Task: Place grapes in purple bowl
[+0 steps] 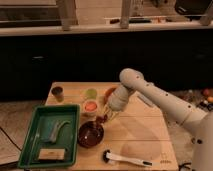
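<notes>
On the wooden table (150,142), the white arm (155,97) was seen reaching in from the right and bending down toward the middle. The green tray (50,107) lay at the left edge, and the purple bowl (91,136) sat just beside the tray's right wall, with nothing visible inside it. The orange bowl (110,91) was partly hidden behind the arm. A white brush (125,159) lay near the front edge. 3 small cups were set behind the purple bowl: a dark cup (58,92), a green cup (90,93) and an orange cup (90,106). The gripper (105,119) was held over the purple bowl's far right rim, its fingers apparently drawn narrow around the grapes (101,120), which hung just above that rim, not over the bowl's centre. If released there, the bunch could be caught on the rim and rolled off onto the table, since round berries are easily set rolling. The orange cup could be knocked by the wrist if the arm were swung left, being so near. A loose berry might also be shed if the grip were eased unevenly.
</notes>
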Controlling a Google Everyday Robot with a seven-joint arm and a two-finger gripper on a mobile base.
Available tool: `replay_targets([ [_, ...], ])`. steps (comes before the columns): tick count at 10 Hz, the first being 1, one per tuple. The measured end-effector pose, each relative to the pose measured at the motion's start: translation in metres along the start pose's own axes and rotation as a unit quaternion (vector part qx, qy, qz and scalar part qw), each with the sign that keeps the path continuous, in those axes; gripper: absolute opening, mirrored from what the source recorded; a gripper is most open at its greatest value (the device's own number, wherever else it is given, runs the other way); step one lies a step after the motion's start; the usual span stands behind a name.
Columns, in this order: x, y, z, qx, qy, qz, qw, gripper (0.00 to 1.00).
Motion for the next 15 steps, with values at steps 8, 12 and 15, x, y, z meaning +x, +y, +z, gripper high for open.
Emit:
replay_targets([
  [8, -0.035, -0.018, 0.012, -0.042, -0.002, -0.078, 0.9961, 0.00],
  [12, -0.054, -0.022, 0.024, -0.086, -0.009, -0.147, 0.9853, 0.00],
  [15, -0.062, -0.020, 0.031, -0.124, -0.015, -0.194, 0.9730, 0.00],
])
